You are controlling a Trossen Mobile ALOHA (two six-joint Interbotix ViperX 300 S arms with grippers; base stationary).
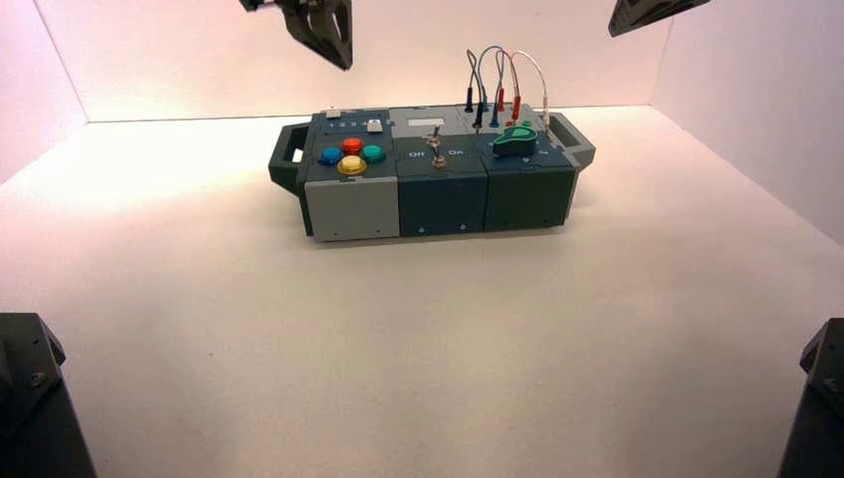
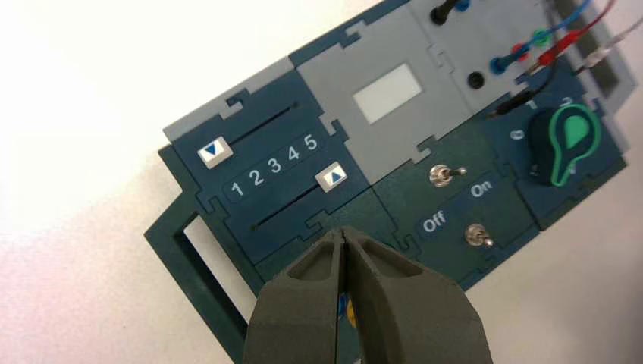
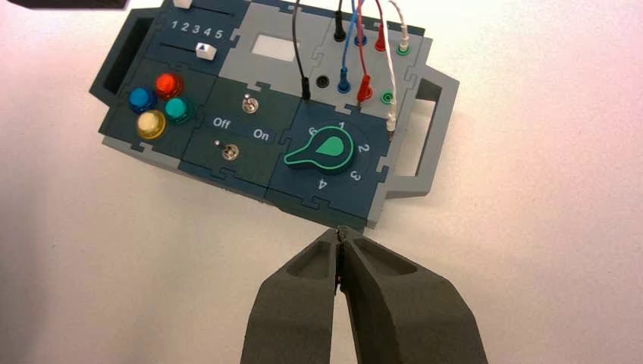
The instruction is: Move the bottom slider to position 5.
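Note:
The bottom slider's whitish square knob sits in its slot on the dark blue panel, about level with the printed 5 in the left wrist view. It also shows in the high view and in the right wrist view. My left gripper is shut and empty, raised above the box's left part, with its tips just short of that slider's slot; it also shows in the high view. My right gripper is shut and empty, held high off the box's right front corner.
The top slider's knob stands at the 1 end. Coloured dome buttons, two metal toggle switches marked Off and On, a green knob and plugged wires fill the rest of the box. White walls enclose the table.

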